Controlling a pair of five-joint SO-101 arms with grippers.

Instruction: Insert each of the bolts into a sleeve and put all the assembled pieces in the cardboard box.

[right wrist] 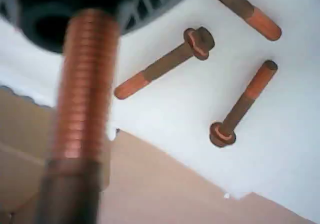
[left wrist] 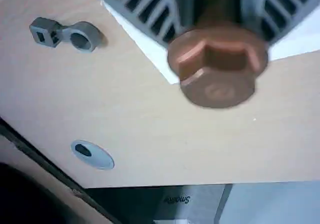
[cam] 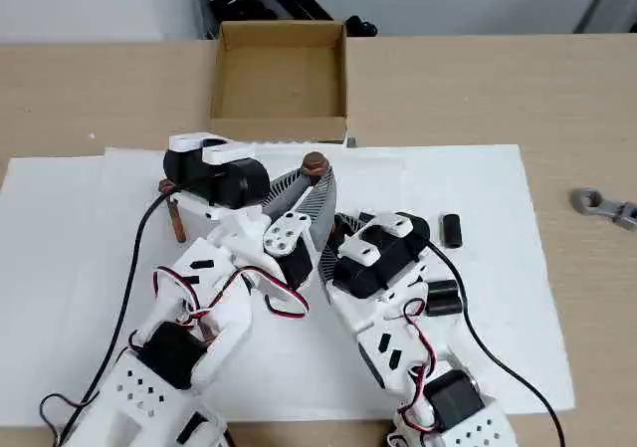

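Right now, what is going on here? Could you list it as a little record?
Left gripper: shut on a copper bolt below its head
Right gripper: shut on a black sleeve at that bolt's threaded tip
Loose bolts: three on the white paper
Spare sleeves: two on the paper
Cardboard box: nothing inside yet

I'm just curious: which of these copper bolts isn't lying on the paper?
The bolt held up in the air where the two arms meet, near the cardboard box; the other bolts lie flat on the white paper.
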